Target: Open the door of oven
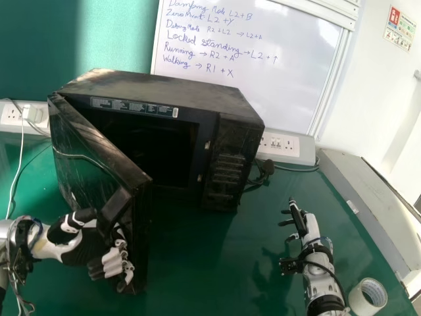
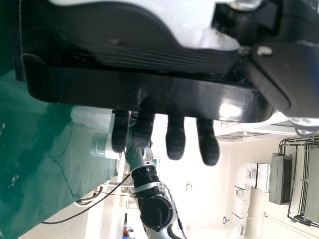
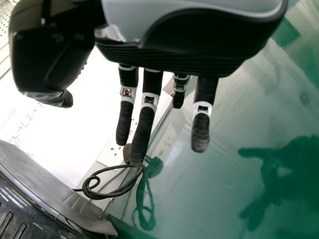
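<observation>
While the black, box-shaped oven (image 1: 158,85) stands far left, its dark, glossy door (image 1: 89,158) ajar, the left hand (image 1: 89,250) grips the black bar handle (image 1: 115,207), near left; the right hand (image 1: 308,227), right, is wide.

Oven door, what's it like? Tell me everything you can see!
The oven door is black, shiny and streaky, like dark glass or plastic. It stands upright, partly open, swung out from the left side of the oven. Its chunky handle sits near the free edge, with the left hand curled around it.
</observation>
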